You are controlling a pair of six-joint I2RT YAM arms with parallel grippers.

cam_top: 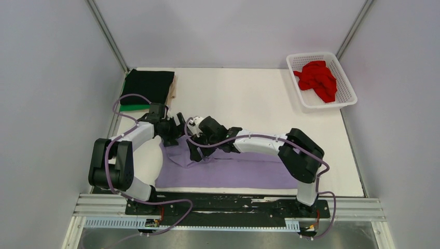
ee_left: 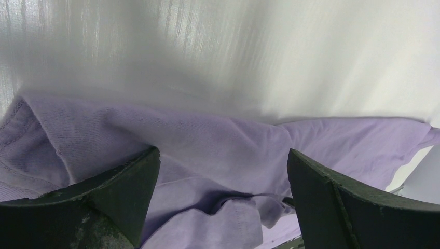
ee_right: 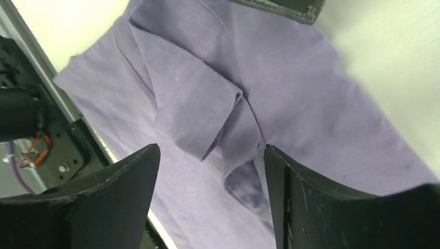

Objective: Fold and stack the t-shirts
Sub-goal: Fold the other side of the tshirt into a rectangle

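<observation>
The lavender t-shirt [cam_top: 233, 174] lies spread along the table's front edge, with its left end rumpled and a sleeve folded over. Both grippers hang over that left end. My left gripper [cam_top: 177, 132] is open above the cloth, a folded hem [ee_left: 244, 218] lying between its fingers. My right gripper [cam_top: 196, 153] is open too, and the folded sleeve [ee_right: 207, 114] sits just ahead of its jaws, close to the right finger [ee_right: 301, 197]. A black t-shirt [cam_top: 149, 85] rests folded on a green one [cam_top: 134, 108] at the back left. The red t-shirt [cam_top: 317, 79] is bunched up in the basket.
The white latticed basket [cam_top: 346, 98] stands at the back right corner. Grey walls close in the table on three sides. A black rail [ee_right: 62, 150] runs along the table's front edge, just beyond the shirt.
</observation>
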